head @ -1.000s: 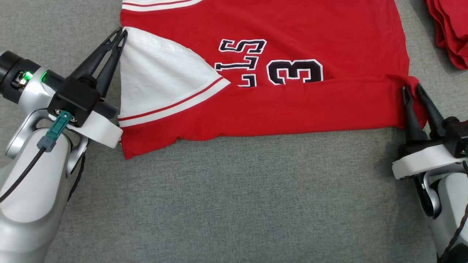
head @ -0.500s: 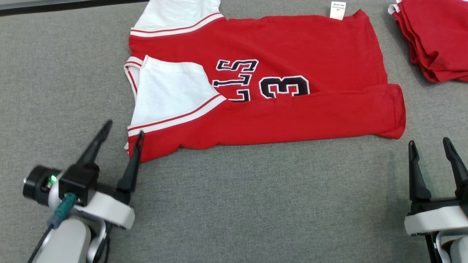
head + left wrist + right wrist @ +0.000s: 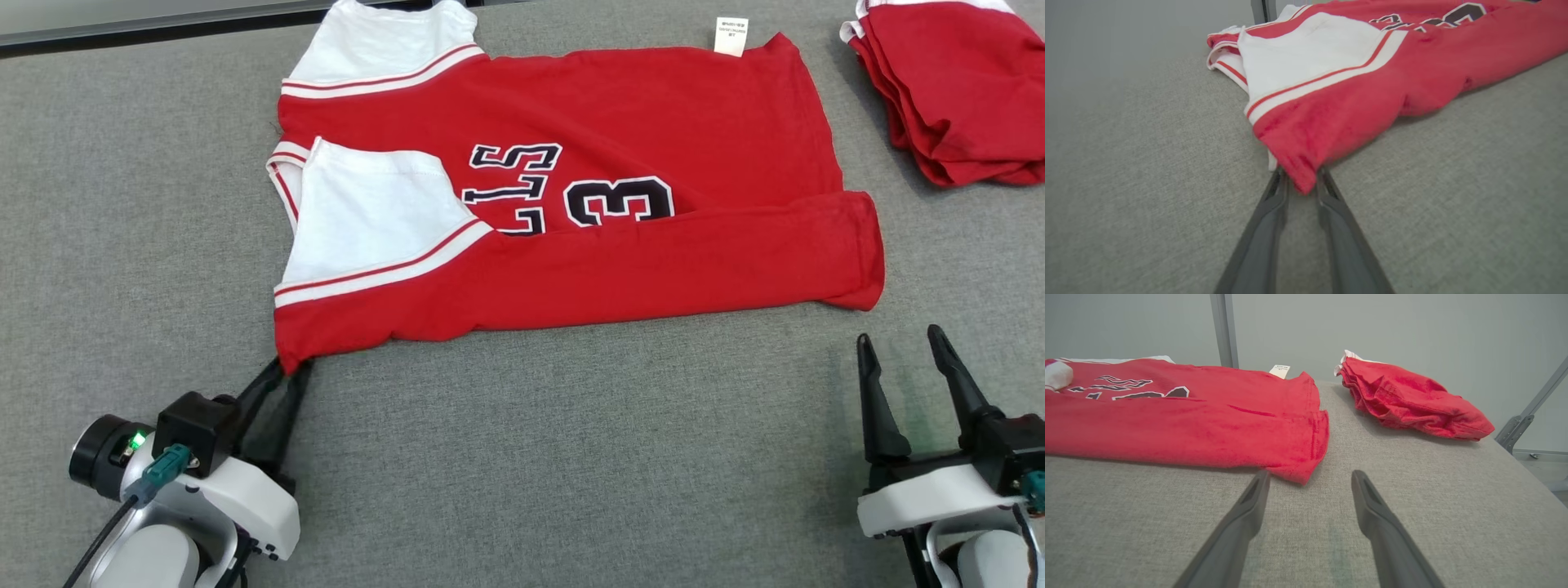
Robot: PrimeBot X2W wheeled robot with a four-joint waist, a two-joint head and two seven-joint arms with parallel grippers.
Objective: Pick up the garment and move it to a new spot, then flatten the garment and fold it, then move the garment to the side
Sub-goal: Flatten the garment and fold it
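Garment part-folded on table; near-left corner being taken by left gripper, right gripper standing off empty

The garment (image 3: 653, 106) is found lying flat on the grey table (image 3: 522, 457), its near long edge folded up over the lower part of the printed number and one white sleeve laid across the front; a stack of red garments (image 3: 955, 98) lies well apart to the right. A second ago both grippers were closed at the two ends of the fold; both have since been opened and drawn back to the near side. The left gripper (image 3: 1301, 179) is now seen closing on the near-left corner, cloth not yet pinched between its fingertips. The right gripper (image 3: 898, 335) is held wide open and empty, just short of the near-right corner. It is judged that one fold has been laid and the near edge is being re-taken for the next; the right corner is not yet gripped
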